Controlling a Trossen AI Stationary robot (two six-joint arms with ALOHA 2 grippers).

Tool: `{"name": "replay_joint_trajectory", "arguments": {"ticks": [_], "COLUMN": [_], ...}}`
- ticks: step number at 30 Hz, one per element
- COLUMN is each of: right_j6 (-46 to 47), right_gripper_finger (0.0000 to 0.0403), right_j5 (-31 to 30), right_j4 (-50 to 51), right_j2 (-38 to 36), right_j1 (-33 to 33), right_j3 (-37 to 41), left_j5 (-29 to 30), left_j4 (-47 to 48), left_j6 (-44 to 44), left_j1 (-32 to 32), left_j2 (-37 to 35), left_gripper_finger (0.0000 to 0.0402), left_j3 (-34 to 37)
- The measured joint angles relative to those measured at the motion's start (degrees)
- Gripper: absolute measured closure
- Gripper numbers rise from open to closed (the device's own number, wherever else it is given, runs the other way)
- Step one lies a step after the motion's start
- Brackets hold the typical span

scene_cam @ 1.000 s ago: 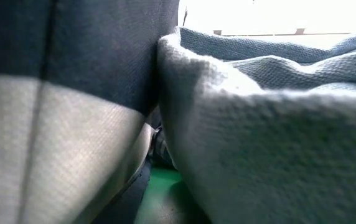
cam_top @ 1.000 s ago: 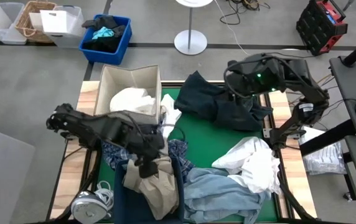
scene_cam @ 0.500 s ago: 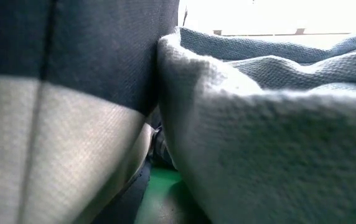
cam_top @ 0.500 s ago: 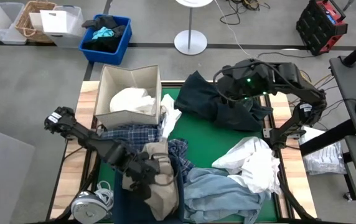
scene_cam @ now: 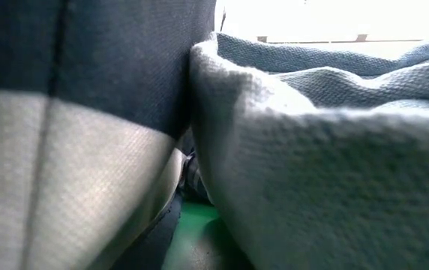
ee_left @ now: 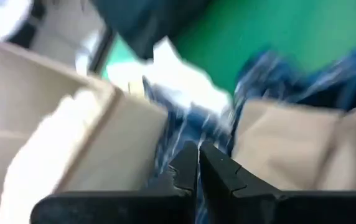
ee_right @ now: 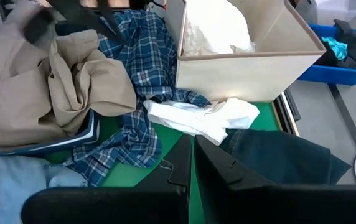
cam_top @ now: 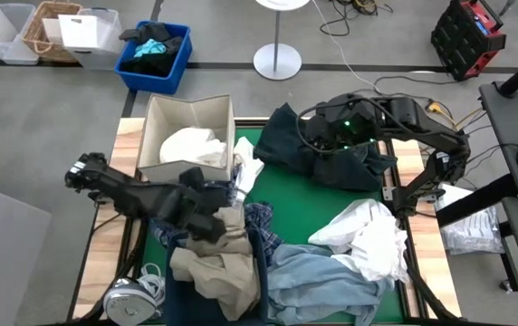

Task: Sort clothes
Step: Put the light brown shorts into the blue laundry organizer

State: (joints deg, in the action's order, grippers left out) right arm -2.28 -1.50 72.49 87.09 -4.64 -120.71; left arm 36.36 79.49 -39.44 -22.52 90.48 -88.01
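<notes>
The clothes lie about the green mat. Tan trousers [cam_top: 214, 263] [ee_right: 47, 81] are heaped on a dark navy bin at the near edge. The plaid shirt [cam_top: 259, 222] [ee_right: 134, 56] lies beside them, and a white shirt [ee_right: 209, 118] lies at the foot of the cardboard box [cam_top: 187, 165]. Another white shirt [cam_top: 191, 145] sits inside the box. My left gripper [cam_top: 215, 206] [ee_left: 196, 152] hovers shut between box and trousers, nothing between its fingers. My right gripper [cam_top: 306, 136] [ee_right: 190, 146] hangs shut above the dark navy piece [cam_top: 331, 158].
White shirts [cam_top: 368, 235] and light blue denim [cam_top: 313, 281] fill the near right; the denim [scene_cam: 319, 150] blocks the low view. A blue bin [cam_top: 155, 54] with dark fabric stands on the floor beyond the table. Bare green mat [cam_top: 291, 208] shows in the middle.
My left gripper dipped toward the near edge over the tan trousers, then came back toward the box. The trousers now lie lower and spread wider toward the left. My right gripper has moved toward the table's left, over the dark navy piece.
</notes>
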Motion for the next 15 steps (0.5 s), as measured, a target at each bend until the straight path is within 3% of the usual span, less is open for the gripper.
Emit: {"name": "replay_joint_trajectory", "arguments": {"ticks": [7, 12, 15], "right_j6": [0.39, 0.39, 0.25], "right_gripper_finger": [0.039, 0.039, 0.039], "right_j5": [0.0, 0.0, -0.02], "right_j4": [0.04, 0.13, 0.1], "right_j2": [-0.07, -0.07, -0.07], "right_j1": [0.0, 0.0, 0.0], "right_j3": [0.38, 0.4, 0.43], "left_j5": [-13.67, -18.31, -24.36], "left_j4": [-11.65, -20.75, -22.79], "left_j6": [6.11, 8.11, 8.28], "left_j1": [2.86, 1.35, 1.1], "left_j2": [-0.93, -3.16, -3.59], "left_gripper_finger": [0.0401, 0.0401, 0.0401], "left_j3": [10.15, 10.17, 9.36]}}
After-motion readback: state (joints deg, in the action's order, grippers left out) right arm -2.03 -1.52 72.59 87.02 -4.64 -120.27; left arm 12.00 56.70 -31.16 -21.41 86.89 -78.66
